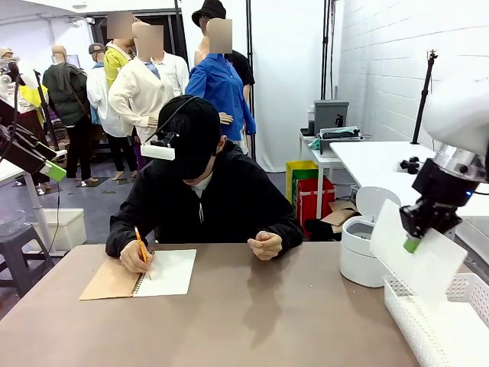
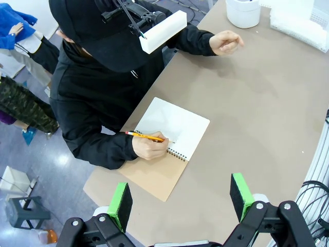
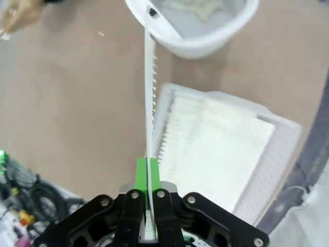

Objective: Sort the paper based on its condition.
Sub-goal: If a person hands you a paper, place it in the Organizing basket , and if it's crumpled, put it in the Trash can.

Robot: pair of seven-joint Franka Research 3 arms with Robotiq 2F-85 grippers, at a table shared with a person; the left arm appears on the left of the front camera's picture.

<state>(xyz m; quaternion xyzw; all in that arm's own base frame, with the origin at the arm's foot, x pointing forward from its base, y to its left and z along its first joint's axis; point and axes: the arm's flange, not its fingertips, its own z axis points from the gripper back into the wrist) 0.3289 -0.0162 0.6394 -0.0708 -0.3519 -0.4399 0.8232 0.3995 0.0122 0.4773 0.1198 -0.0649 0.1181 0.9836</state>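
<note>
My right gripper is shut on a smooth white sheet of paper, which hangs from its green pads above the white basket at the table's right end. The right wrist view shows that sheet edge-on, pinched between the closed fingers of the right gripper, over the basket's near rim. A crumpled pale piece lies inside the round white bin. My left gripper is open and holds nothing, high above the table's left end.
Across the table a person writes with a pencil in a spiral notebook with a brown cover. Their other fist rests mid-table. The round bin stands beside the basket. Flat white sheets lie in the basket.
</note>
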